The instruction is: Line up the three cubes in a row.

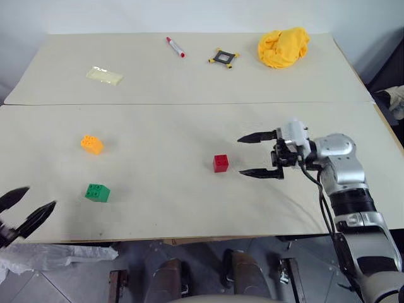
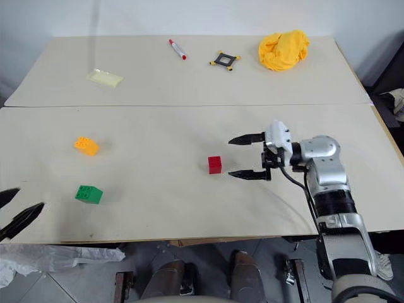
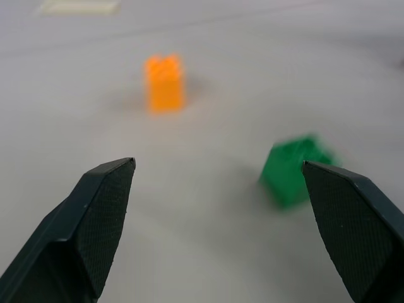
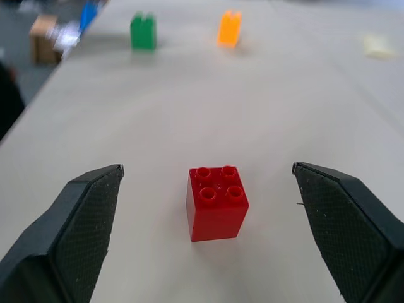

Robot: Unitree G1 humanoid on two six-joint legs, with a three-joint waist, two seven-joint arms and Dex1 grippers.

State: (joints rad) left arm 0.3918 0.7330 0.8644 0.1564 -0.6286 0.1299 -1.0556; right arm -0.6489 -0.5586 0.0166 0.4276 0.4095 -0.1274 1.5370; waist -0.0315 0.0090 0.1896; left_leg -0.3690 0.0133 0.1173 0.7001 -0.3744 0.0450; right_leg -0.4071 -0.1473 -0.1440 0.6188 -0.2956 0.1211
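Listing what I have on the table [image 1: 189,208], item by item.

Red cube [image 1: 221,163]: studs up, standing free near the middle of the near board, nothing touching it.

Right gripper [image 1: 257,154]: just to the right of the red cube, pointing level toward it, fingers spread wide and holding nothing. In the right wrist view the red cube sits between and slightly ahead of the two pads, clear of both.

Green cube [image 1: 97,192]: near the front left edge, well apart from the red one.

Orange-yellow cube [image 1: 92,144]: just behind the green one, also far left.

Left gripper [image 1: 26,211]: at the front left corner, fingers spread, empty; the green cube lies just ahead of it.

Status, as I judge it: no row yet. Green and orange sit close together; red is the stray.

Handling note for the step: I treat the red cube as the anchor or carry it left. To grip it well, I would square the pads to two flat faces, come in low enough to take the body rather than the studs, and close gently so it does not skid on the smooth board.

Risk: a glancing pad could spin it.
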